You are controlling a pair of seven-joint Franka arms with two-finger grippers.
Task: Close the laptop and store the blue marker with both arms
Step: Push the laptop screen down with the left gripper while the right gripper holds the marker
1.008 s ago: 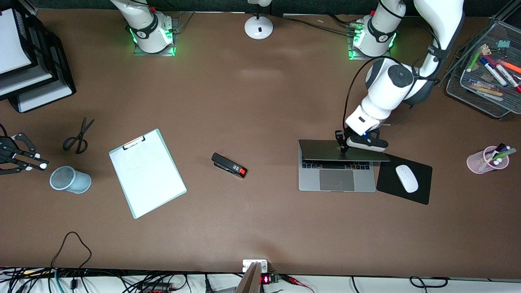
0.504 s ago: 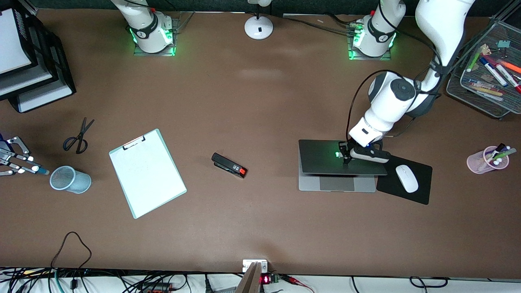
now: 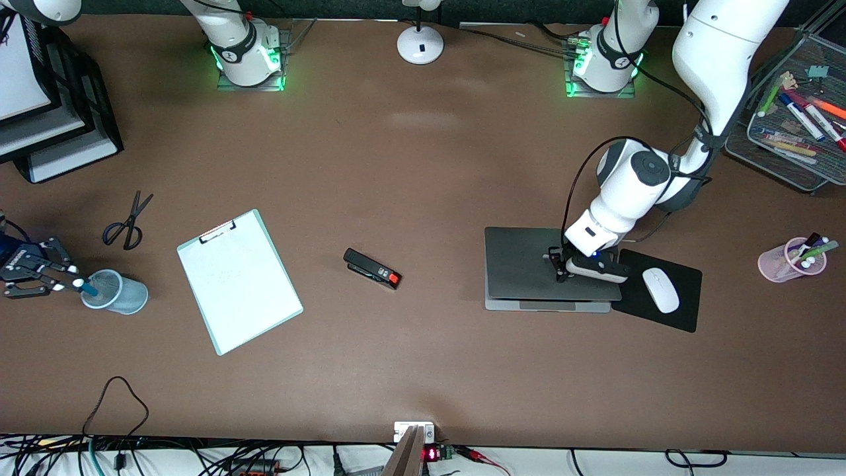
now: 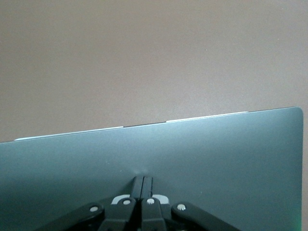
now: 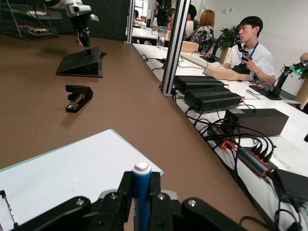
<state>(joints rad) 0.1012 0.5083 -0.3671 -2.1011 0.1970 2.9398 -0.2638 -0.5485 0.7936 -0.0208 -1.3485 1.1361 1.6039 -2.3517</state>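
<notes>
The silver-grey laptop (image 3: 522, 264) lies toward the left arm's end of the table, its lid almost down, with a thin strip of the base showing at its near edge. My left gripper (image 3: 560, 271) is shut, and its fingertips (image 4: 143, 180) press on the dark lid (image 4: 216, 154). My right gripper (image 3: 71, 284) is shut on the blue marker (image 3: 86, 288), which pokes over the rim of a pale-blue mesh cup (image 3: 125, 297). In the right wrist view the blue marker (image 5: 141, 187) stands between the fingers, white end outward.
Scissors (image 3: 125, 225), a white clipboard (image 3: 239, 281) and a black stapler (image 3: 372, 268) lie on the table. A white mouse (image 3: 661, 289) sits on a black pad (image 3: 687, 317) beside the laptop. A pink pen cup (image 3: 790, 259), a mesh marker tray (image 3: 780, 152) and stacked black trays (image 3: 66, 132) stand at the table's ends.
The left gripper has pushed the laptop lid from half open down to nearly flat. The right gripper has carried the blue marker up to the mesh cup's rim.
</notes>
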